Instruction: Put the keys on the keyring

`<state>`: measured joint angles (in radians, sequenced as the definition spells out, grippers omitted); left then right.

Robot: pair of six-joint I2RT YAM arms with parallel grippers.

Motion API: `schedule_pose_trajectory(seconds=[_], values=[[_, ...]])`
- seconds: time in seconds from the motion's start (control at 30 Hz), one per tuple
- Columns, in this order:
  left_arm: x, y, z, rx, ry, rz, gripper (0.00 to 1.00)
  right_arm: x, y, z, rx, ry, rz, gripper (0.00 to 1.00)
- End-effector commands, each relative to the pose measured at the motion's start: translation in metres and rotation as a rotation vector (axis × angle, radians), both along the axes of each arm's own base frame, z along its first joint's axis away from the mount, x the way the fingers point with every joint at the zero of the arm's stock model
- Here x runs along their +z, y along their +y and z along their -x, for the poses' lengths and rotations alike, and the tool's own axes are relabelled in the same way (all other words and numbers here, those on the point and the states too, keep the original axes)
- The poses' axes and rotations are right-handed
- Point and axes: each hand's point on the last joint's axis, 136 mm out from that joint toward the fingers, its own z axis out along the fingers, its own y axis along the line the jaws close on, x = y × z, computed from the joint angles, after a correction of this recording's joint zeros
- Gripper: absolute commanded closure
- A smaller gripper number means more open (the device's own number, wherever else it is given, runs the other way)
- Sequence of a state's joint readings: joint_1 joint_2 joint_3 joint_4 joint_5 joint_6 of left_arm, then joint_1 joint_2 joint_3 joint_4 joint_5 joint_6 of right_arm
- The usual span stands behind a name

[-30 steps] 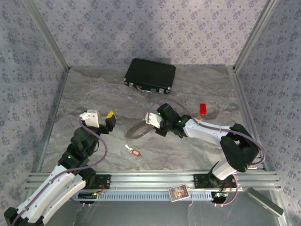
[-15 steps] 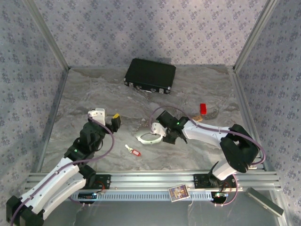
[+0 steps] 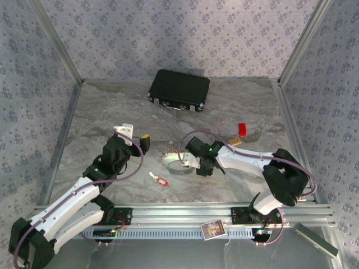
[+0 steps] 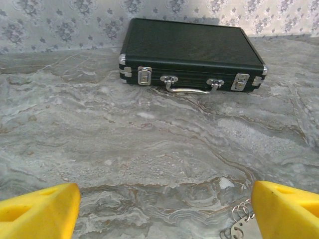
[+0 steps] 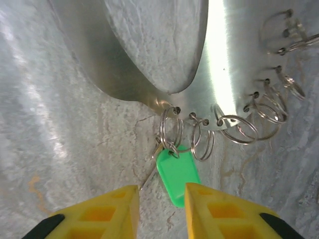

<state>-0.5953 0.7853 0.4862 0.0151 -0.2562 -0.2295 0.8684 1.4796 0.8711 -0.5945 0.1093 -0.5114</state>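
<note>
Noted case [image 3: 179, 89] at far edge, red block [image 3: 242, 129] and tan block [image 3: 235, 141] near right edge. Found red-tag key [image 3: 159, 180] loose toward near edge, beside keyring [image 3: 171, 161]; green-tag key [image 5: 178, 172] on one small ring, blade faint. Logged right gripper [image 5: 162, 211] parted over green tag, left gripper [image 4: 159, 214] spread wide, empty

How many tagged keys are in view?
2. The red-tagged key lies loose on the table; the green-tagged key hangs at the rim of the keyring, before the right end effector. Others may be hidden.
</note>
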Motion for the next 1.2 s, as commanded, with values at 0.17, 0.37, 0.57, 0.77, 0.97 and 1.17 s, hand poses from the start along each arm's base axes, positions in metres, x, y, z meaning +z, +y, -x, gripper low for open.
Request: schedule_pose_trajectory(seconds=[0.17, 0.37, 0.57, 0.77, 0.97, 1.17], values=[[0.018, -0.024, 0.0, -0.098, 0.005, 0.105, 0.12, 0.093, 0.027, -0.033, -0.388, -0.12, -0.611, 0.68], [0.012, -0.041, 0.002, -0.185, 0.054, 0.104, 0.12, 0.067, 0.006, -0.032, -0.811, 0.049, -0.563, 0.65], [0.011, -0.049, -0.002, -0.223, 0.041, 0.067, 0.12, 0.057, -0.003, -0.039, -0.676, 0.05, -0.402, 0.64], [0.003, -0.052, -0.008, -0.214, 0.044, 0.068, 0.12, 0.039, 0.003, -0.075, -0.73, 0.127, -0.337, 0.7], [-0.008, -0.051, -0.007, -0.222, 0.037, 0.053, 0.12, 0.02, 0.012, -0.073, -0.614, 0.217, -0.246, 0.67], [-0.011, -0.051, -0.007, -0.226, 0.004, 0.066, 0.11, 0.013, 0.012, -0.072, -0.533, 0.278, -0.119, 0.65]])
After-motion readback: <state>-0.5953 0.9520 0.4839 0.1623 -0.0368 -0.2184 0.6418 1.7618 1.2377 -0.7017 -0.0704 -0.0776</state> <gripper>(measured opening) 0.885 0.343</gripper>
